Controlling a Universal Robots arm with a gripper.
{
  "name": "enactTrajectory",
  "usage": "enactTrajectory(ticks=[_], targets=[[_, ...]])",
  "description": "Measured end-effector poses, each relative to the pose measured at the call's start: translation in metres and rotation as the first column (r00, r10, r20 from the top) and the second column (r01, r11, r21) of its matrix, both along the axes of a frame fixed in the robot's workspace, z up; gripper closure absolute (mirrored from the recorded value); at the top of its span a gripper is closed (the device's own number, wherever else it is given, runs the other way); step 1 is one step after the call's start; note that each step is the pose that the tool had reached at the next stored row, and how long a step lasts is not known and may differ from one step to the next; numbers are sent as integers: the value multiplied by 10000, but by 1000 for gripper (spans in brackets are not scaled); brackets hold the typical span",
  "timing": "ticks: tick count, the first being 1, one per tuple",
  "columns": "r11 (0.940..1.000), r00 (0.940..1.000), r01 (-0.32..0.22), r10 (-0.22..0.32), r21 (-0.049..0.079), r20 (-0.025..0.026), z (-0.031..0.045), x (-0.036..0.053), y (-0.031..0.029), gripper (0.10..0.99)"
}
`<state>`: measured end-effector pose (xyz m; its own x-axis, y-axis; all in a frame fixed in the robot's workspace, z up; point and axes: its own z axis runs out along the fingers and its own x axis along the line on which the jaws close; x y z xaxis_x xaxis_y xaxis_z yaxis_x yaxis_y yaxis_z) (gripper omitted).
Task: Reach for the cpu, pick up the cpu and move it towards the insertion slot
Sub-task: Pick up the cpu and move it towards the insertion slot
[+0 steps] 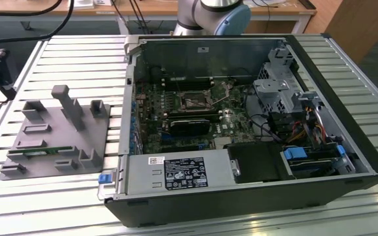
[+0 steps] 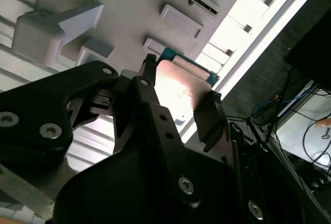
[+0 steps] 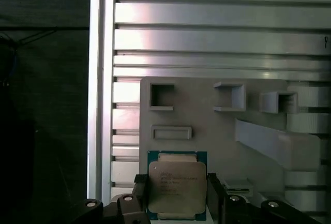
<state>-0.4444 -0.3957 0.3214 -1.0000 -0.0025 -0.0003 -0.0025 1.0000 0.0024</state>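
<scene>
Fingers (image 3: 214,193) gripping the cpu (image 3: 177,185) — one each side | over grey fixture (image 3: 207,120)

The cpu (image 3: 177,188) top is shiny silvery metal; the fixture (image 3: 207,131) matt grey plastic; the table (image 3: 217,27) ribbed bright aluminium

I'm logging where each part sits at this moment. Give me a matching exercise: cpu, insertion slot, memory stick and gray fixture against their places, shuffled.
Things:
1. cpu
2. insertion slot
3. memory stick
4. gray fixture

Places:
A. on the slatted table, to the exterior view's left of the computer case
B. on the board inside the case
C. held in the gripper
D. lying in the gray fixture

Pairs: 1-C, 2-B, 3-D, 4-A
</scene>
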Motion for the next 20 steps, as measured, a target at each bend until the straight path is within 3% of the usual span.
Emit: enactTrajectory(ticks=[20], targets=[[10000, 10000, -1, 1, -69, -1, 375, 0, 37, 545]])
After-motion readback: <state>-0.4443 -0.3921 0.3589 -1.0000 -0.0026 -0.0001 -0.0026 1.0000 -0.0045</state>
